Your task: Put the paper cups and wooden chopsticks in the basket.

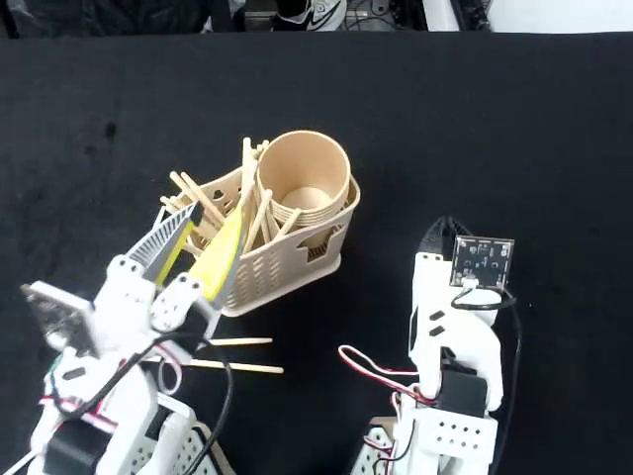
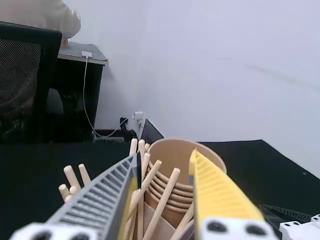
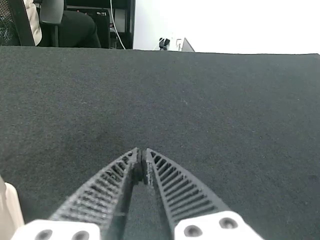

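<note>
The left gripper hangs over the near left corner of the basket. Its grey and yellow fingers are spread well apart with nothing between them, and their tips sit above the sticks standing there. The right gripper is pressed together at the tips and holds nothing. It points to the far side over the desk, right of the basket and well apart from it. The desk is covered in black cloth. The basket, pale with slotted walls, stands a little left of the middle. A stack of paper cups stands upright in its far right end, mouth up, rising above the rim. A bundle of chopsticks leans in the left part of the basket, some tilted against the cups and several ends sticking out past the far left rim. Two loose chopsticks lie flat on the desk on the near side of the basket, almost side by side, next to the left arm
</note>
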